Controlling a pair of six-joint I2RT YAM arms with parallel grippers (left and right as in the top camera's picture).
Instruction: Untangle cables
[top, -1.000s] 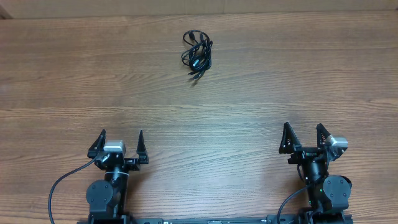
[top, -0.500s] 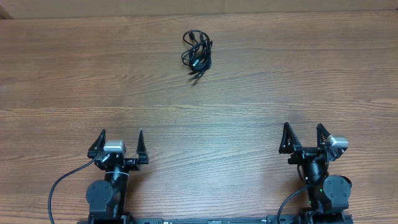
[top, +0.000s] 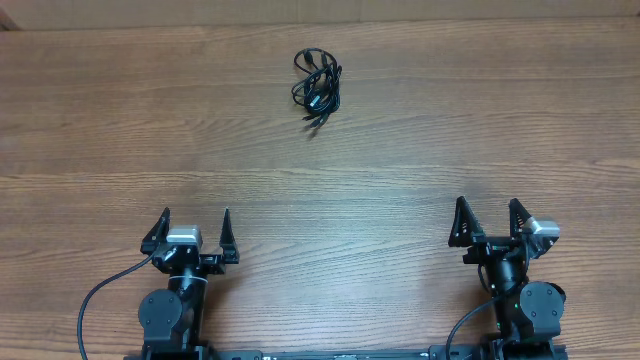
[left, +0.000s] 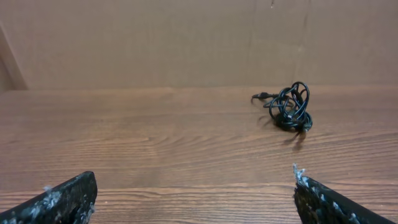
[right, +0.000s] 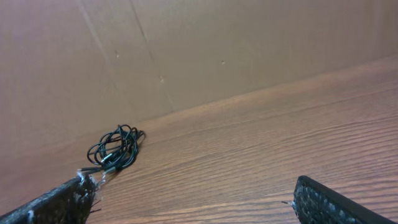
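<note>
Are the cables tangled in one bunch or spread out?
Tangled: the cables lie as one small knot of overlapping loops on the table.

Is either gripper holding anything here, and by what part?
Nothing. The left gripper and right gripper are both open and empty, well short of the cables.

The cables (top: 316, 90) are black, at the far middle of the table (top: 420, 140), whose top is mid-brown wood with fine darker grain running left to right. The left gripper (top: 194, 216) and right gripper (top: 487, 206) are black, each bearing a pale grey block. In the wrist views their fingertips (left: 74, 193) carry whitish flecks. The far wall (left: 155, 37) is plain tan.
</note>
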